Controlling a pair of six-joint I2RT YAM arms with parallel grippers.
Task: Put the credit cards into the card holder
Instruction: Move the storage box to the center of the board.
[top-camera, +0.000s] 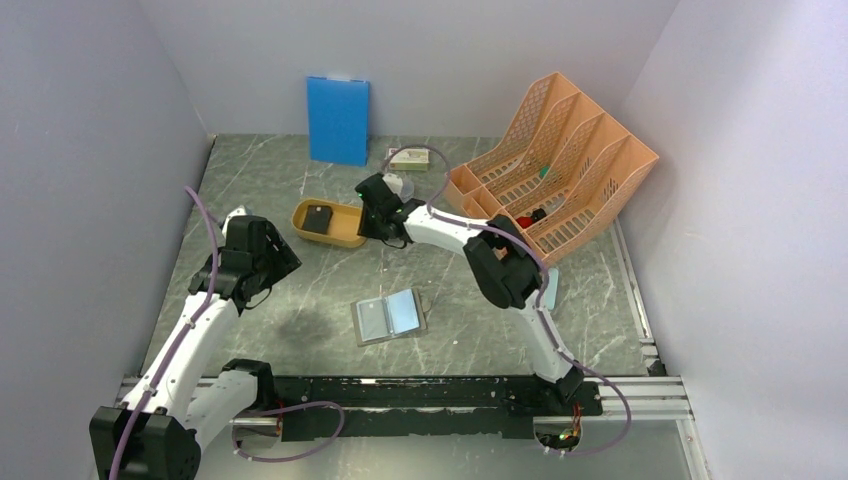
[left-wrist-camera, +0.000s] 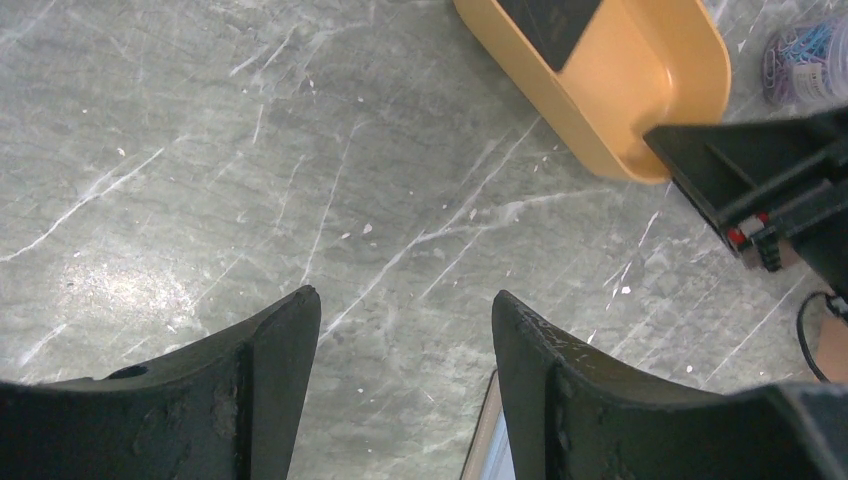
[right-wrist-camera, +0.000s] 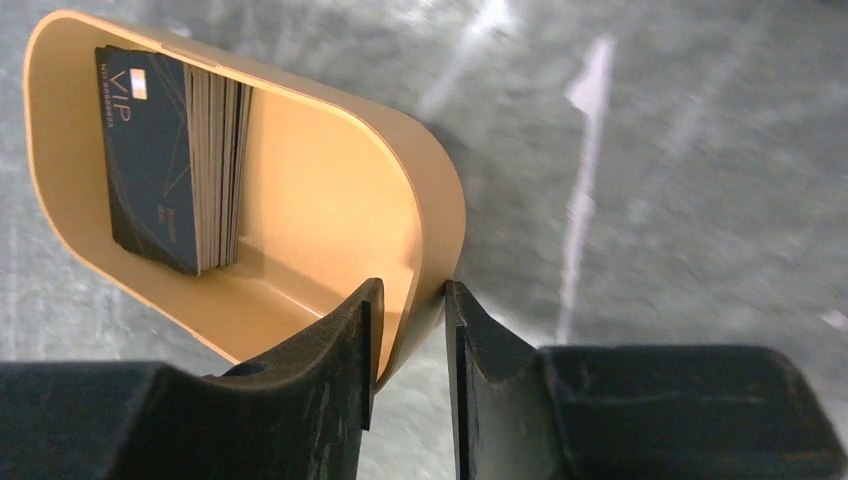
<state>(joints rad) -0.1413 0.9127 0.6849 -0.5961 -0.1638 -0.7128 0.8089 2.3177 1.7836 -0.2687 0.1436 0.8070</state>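
Note:
A stack of dark credit cards (top-camera: 318, 219) (right-wrist-camera: 165, 150) lies flat in the mustard-yellow oval tray (top-camera: 345, 240) (right-wrist-camera: 330, 190). My right gripper (top-camera: 374, 214) (right-wrist-camera: 413, 285) has closed on the tray's right end wall, one finger inside and one outside. The grey card holder (top-camera: 389, 317) lies open on the table's middle, its pale pockets up. Well to the left of it, my left gripper (top-camera: 278, 262) (left-wrist-camera: 405, 297) hovers over bare table, open and holding nothing. The card holder's edge (left-wrist-camera: 488, 440) just shows beside its right finger.
A blue board (top-camera: 338, 120) leans on the back wall. An orange file rack (top-camera: 555, 165) lies tilted at the back right. A small box (top-camera: 408, 158) and a tub of paper clips (left-wrist-camera: 805, 55) sit behind the tray.

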